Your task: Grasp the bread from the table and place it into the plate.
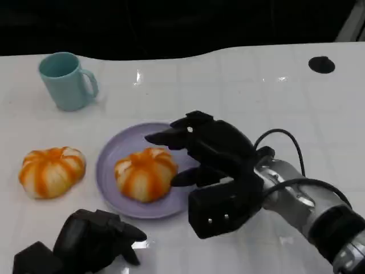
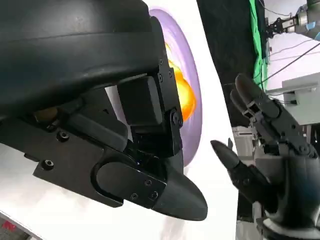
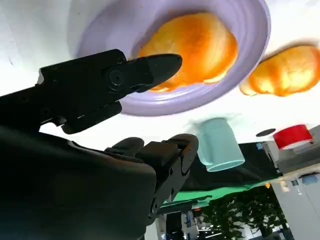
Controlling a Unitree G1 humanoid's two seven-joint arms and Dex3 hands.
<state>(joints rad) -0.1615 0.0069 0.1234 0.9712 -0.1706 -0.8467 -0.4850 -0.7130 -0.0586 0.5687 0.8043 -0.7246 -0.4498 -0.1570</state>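
Note:
A round orange-and-white bread lies in the purple plate at the table's middle. A second bread of the same kind sits on the table just left of the plate. My right hand hovers at the plate's right edge with its fingers spread and nothing in it; its fingertips are close to the plated bread but apart from it. The right wrist view shows that bread in the plate beyond my fingers, with the other bread outside. My left hand rests low near the front edge, holding nothing.
A light-blue mug stands at the back left. A black round spot marks the table's far right. The white table drops off into darkness at its far edge.

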